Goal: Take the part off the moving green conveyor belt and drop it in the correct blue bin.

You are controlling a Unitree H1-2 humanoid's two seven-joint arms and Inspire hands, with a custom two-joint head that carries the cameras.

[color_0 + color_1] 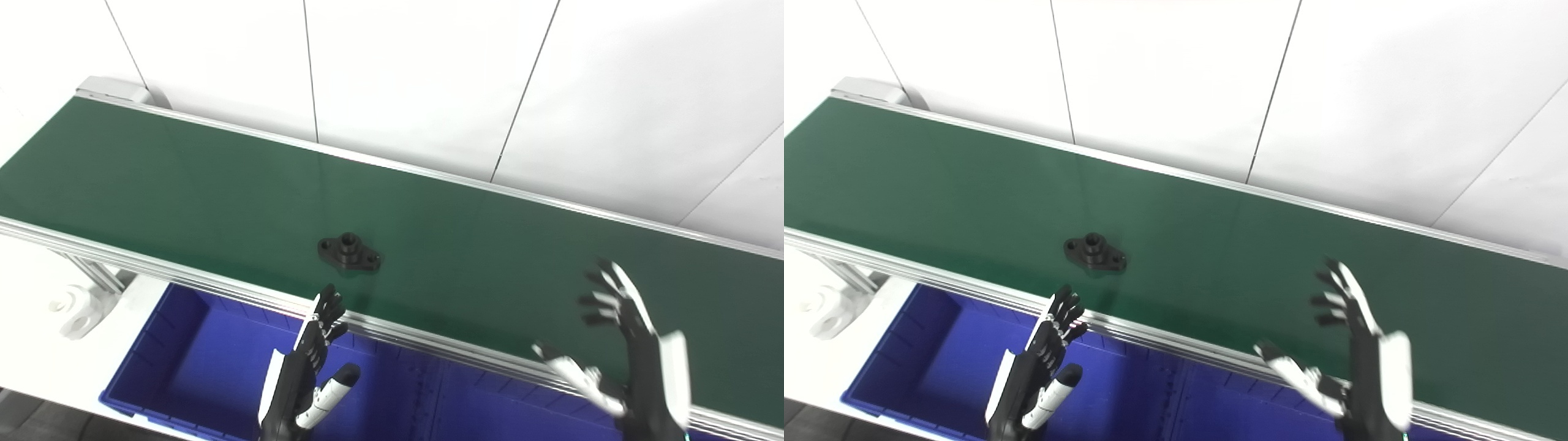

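In the left eye view, the part (pixel 348 252), a black flanged piece with a raised hub and a hole in each ear, lies flat on the green conveyor belt (pixel 184 184), toward the belt's near edge and roughly midway along the visible run. The left hand (pixel 309 373) hovers over the blue bin (pixel 184 367) just below the belt's near rail, fingers (pixel 326 312) extended and apart, thumb out to the side, holding nothing. It sits close to the part but does not touch it. The right hand (pixel 625 355) is raised over the belt's near edge far to the right, well apart from the part, its fingers spread wide and empty.

In the right eye view, the same layout shows: the part (pixel 1095 253) stays clear of both hands, the left hand (pixel 1038 367) points up toward it from over the blue bin (pixel 925 355), and the right hand (pixel 1353 361) hangs open beyond the conveyor belt (pixel 937 177) rail.

The step in hand looks like the reach. Since the belt moves, the right hand would do best to aim a little ahead of the part rather than at it, come down over the hub with fingers wide, and close across the narrow waist between the ears. Which way the belt runs cannot be told here. The low, flat flange could slip under a shallow pinch.
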